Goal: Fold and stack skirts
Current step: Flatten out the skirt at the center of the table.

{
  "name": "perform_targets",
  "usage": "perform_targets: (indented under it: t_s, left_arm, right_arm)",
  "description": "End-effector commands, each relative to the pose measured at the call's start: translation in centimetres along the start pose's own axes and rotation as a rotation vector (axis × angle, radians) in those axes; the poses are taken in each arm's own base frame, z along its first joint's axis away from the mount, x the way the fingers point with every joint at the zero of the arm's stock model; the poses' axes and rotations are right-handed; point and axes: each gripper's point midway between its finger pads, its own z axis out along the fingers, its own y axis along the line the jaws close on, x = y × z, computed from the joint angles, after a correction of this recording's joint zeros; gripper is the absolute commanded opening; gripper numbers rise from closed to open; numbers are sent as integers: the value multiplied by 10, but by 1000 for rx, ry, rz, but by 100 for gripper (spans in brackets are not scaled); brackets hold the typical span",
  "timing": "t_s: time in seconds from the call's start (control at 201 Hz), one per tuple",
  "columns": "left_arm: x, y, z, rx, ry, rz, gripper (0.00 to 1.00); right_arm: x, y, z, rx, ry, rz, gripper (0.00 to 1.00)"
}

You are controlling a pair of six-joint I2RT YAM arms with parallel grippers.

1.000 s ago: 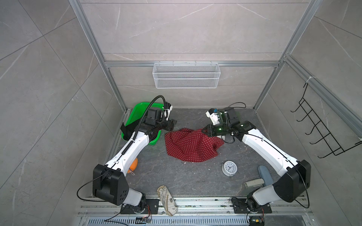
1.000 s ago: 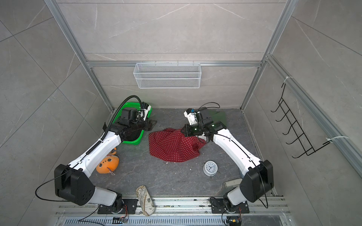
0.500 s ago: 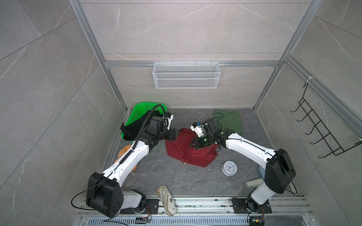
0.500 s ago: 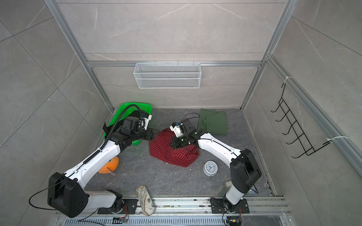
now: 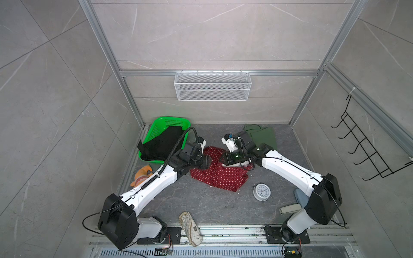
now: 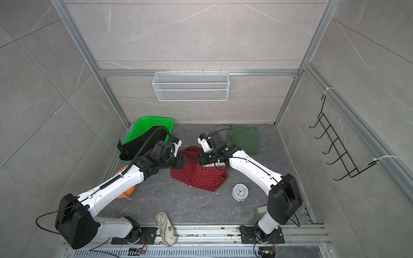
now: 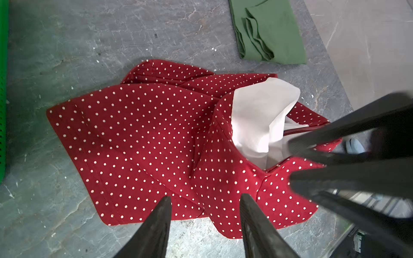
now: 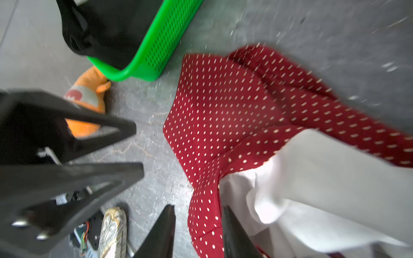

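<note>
Blur across red skirt (image 8: 223, 107), black skirt (image 5: 161, 143) partly behind left arm (image 5: 156, 183)

You have bright, even, diffuse light and only soft shadows; both top views bow at the edges. Your right wrist view smears: the red skirt (image 8: 223, 107) beyond the right gripper (image 8: 198, 207) streaks.

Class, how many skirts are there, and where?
3: red polka-dot skirt spread mid-floor; dark green skirt folded at the back; black skirt in the green basket, possibly hiding more.

red white-dotted skirt (image 5: 221, 176), dark green skirt (image 5: 264, 138), apparently black skirt (image 5: 161, 143)
</note>
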Motion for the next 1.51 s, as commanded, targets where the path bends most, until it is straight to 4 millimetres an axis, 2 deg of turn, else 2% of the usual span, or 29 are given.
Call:
perform_targets:
  t_s: [0.0,0.279,0.468,0.563,0.713,1.012,1.206,1.286,1.335,1.435,1.505]
  left_arm:
    - [-4,-5,4,-34,-4,-65,52]
    - [-2,-24,41,-58,76,-200,54]
    - [-1,-40,40,-140,115,-232,73]
    - [-2,-49,41,-167,129,-248,77]
    - [9,-49,52,-242,206,-274,78]
    - [30,-52,63,-374,332,-255,75]
    - [38,-54,71,-389,372,-254,68]
    - [40,-56,75,-385,382,-253,58]
    - [40,-59,76,-378,385,-253,47]
    - [39,-62,77,-366,386,-254,32]
    - [38,-64,76,-356,387,-257,29]
  right_arm:
    - [-16,-17,-24,111,-57,-30,43]
    - [-21,-57,-37,228,-96,11,47]
    - [-12,-79,-34,288,-88,24,48]
    - [-8,-89,-31,310,-83,31,48]
    - [-3,-102,-31,349,-84,41,48]
    - [8,-124,-31,384,-81,75,48]
    - [12,-132,-31,393,-76,88,48]
    - [13,-135,-32,396,-76,92,48]
    - [13,-137,-33,399,-78,95,48]
    - [13,-138,-34,401,-79,99,48]
    - [13,-140,-35,403,-80,100,48]
